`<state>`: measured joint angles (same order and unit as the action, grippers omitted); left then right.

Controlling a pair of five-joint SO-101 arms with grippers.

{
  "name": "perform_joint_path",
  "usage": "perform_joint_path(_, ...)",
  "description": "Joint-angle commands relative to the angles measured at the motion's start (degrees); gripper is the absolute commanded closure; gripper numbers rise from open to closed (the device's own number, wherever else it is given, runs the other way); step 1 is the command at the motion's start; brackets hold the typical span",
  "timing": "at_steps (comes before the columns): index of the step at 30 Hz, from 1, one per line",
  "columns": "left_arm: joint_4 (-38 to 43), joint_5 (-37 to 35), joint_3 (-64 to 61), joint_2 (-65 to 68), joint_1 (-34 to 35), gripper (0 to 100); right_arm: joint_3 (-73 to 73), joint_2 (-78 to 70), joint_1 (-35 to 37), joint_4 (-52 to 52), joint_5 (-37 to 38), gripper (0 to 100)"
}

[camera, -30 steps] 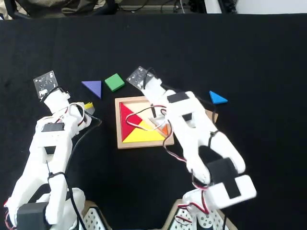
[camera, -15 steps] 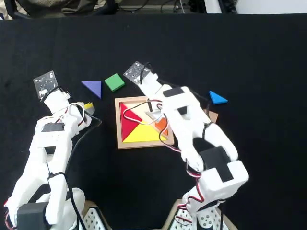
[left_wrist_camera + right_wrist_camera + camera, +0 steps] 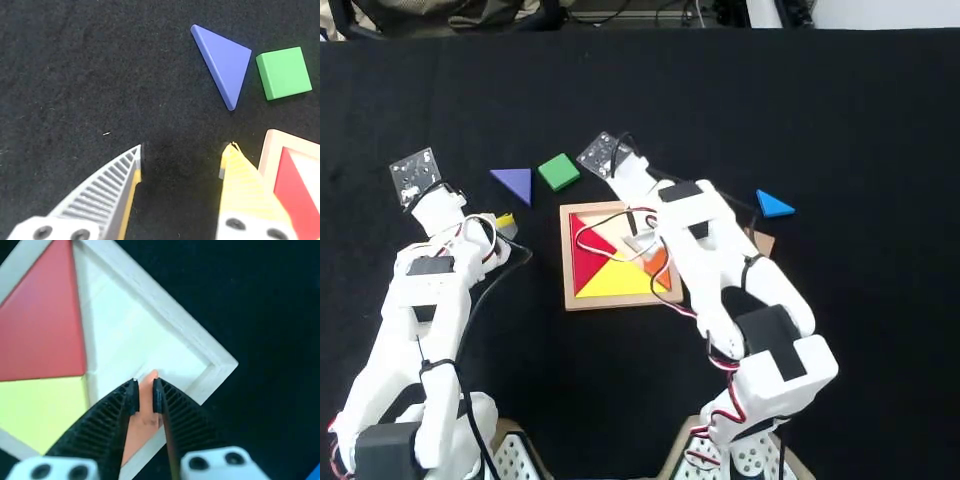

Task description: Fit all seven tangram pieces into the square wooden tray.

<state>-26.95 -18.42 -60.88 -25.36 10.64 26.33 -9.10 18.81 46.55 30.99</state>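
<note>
The wooden tray (image 3: 590, 208) is serving as the landmark here. Inside it, a red triangle (image 3: 584, 252) is lying against the side nearest the left arm, and a yellow triangle (image 3: 616, 284) is lying along the side nearest the robot, the two meeting edge to edge. The rest of the tray floor is showing bare pale wood.

The right gripper (image 3: 145, 385) is hanging over the tray's right side; its jaws are pinched nearly closed on a thin orange piece (image 3: 145, 415), whose tip is touching or just above the floor there, though which of the two cannot be told. The left gripper (image 3: 185, 147) is resting beside the tray, on the side away from the right arm; its jaws are standing wide apart and holding nothing.

Four pieces are waiting outside: a purple triangle (image 3: 512, 184) and a green square (image 3: 559, 171) just beyond the tray's far corner on the left arm's side; a blue triangle (image 3: 774, 205) and a tan piece (image 3: 761, 243), partly hidden by the right arm, on the tray's opposite side.

By this count two pieces are seated, a third is going in, and four are left, so the task is looking less than half done.
</note>
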Motion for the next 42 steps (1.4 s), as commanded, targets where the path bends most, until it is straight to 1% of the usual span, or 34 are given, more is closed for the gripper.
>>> perform_joint_path(1,1.14,-0.18,0.92,-0.26,-0.66,74,-0.31,1.1,-0.18,1.32,-0.18,94.2)
perform_joint_path(12,1.14,-0.18,0.92,-0.26,-0.66,74,7.69,13.05,-0.18,0.97,0.0,93.9)
perform_joint_path(17,1.14,-0.26,0.92,-0.26,-0.57,74,4.62,18.33,0.26,1.32,-0.53,93.9)
perform_joint_path(19,1.14,-0.35,1.01,-0.26,-0.13,74,1.98,19.74,2.81,2.02,-0.53,93.8)
perform_joint_path(21,1.14,-1.05,0.92,-0.88,0.92,74,-1.54,18.95,7.47,3.78,-0.53,92.7)
perform_joint_path(23,1.14,-4.04,1.1,-0.97,3.74,74,-6.46,15.78,11.87,6.51,-1.23,88.7)
perform_joint_path(24,1.14,-5.63,1.1,-0.97,5.58,74,-9.36,13.49,13.27,7.47,-2.9,86.8)
perform_joint_path(28,-0.26,-8.44,3.03,-0.97,13.58,74,-23.96,2.07,14.51,9.41,-10.55,84.8)
perform_joint_path(30,-3.87,-8.79,5.67,-0.97,18.15,74,-32.04,-4.62,15.21,10.46,-12.66,84.6)
perform_joint_path(33,-10.9,-7.91,8.31,-0.97,24.22,74,-45.23,-14.29,18.29,14.42,-14.33,84.5)
perform_joint_path(35,-13.45,-4.31,8.22,-0.97,26.24,74,-54.73,-20.7,20.48,16.97,-14.51,84.5)
perform_joint_path(38,-14.07,-0.44,5.41,-0.97,26.59,74,-69.05,-31.08,22.33,19.6,-14.51,84.4)
perform_joint_path(40,-13.98,0.18,4.09,-0.97,26.68,74,-78.2,-38.2,22.51,21.8,-14.59,80.8)
perform_joint_path(42,-13.98,0.18,3.65,-0.97,27.03,74,-86.99,-44.97,22.33,24.44,-14.59,74.2)
